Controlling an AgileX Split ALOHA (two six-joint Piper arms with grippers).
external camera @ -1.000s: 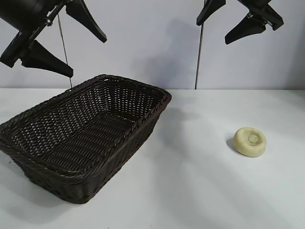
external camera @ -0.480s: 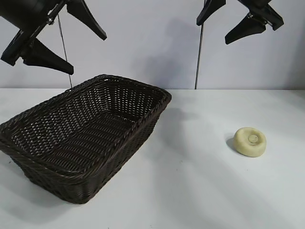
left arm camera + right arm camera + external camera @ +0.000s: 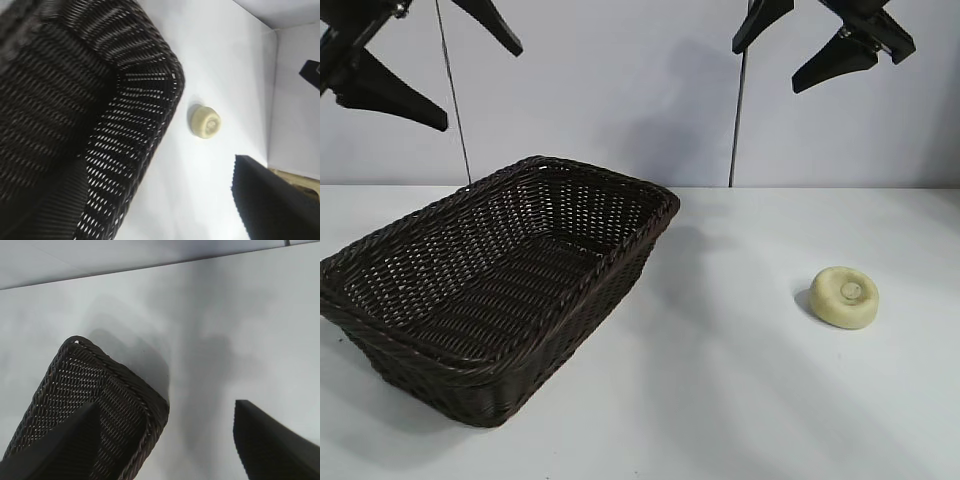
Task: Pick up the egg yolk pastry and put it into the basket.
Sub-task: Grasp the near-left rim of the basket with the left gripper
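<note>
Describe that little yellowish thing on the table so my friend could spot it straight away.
Start at the big dark wicker basket on the white table. Look across the bare tabletop to its right, where the pastry lies alone, well apart from the basket and below the raised right gripper. It is small, round, pale yellow and puck-shaped, with a dimpled circle on top.

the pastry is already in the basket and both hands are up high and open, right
Not quite: the pastry lies on the table, apart from the basket, as the exterior view shows. The left hand and right hand are up high and open.
</note>
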